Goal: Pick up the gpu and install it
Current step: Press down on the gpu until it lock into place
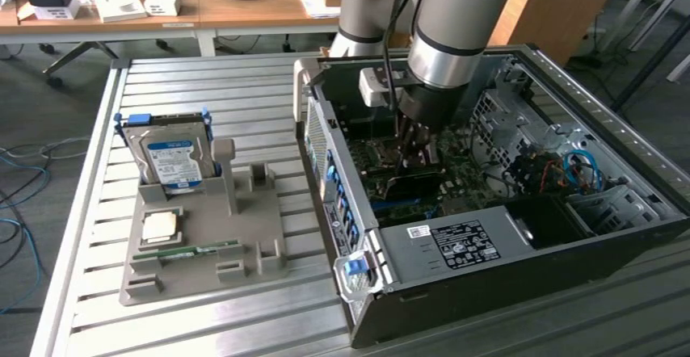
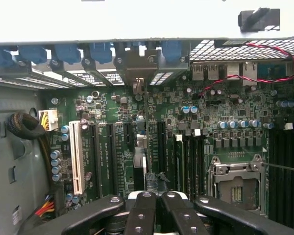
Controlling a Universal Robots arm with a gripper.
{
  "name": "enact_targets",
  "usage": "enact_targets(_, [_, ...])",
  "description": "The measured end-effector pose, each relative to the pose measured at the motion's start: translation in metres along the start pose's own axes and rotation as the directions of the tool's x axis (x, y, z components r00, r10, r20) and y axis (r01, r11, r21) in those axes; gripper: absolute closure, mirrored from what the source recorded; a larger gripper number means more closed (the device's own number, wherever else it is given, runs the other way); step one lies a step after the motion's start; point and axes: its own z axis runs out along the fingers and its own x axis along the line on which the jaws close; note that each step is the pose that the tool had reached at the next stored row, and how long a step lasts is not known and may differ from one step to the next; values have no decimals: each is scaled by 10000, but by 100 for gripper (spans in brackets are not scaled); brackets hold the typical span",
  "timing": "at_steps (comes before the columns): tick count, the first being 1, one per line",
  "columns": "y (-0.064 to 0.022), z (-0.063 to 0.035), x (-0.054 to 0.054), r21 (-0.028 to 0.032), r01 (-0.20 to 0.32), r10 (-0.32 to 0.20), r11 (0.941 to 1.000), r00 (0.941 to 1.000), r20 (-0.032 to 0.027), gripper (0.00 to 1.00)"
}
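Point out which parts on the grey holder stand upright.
The hard drive with the blue-white label, standing on edge at the holder's far end; the green memory stick stands on edge too.

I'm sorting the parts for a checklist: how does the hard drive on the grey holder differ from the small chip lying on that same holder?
The hard drive stands upright in a slot of the grey holder; the chip lies flat in a recess. The hard drive is much the larger and carries a blue-and-white label, while the chip is a small pale square with no label that can be seen. Both sit on the holder, outside the computer case.
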Motion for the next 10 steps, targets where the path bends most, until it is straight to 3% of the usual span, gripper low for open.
enact_targets(10, [1,30,2,1,0,0,10000,10000,1,89])
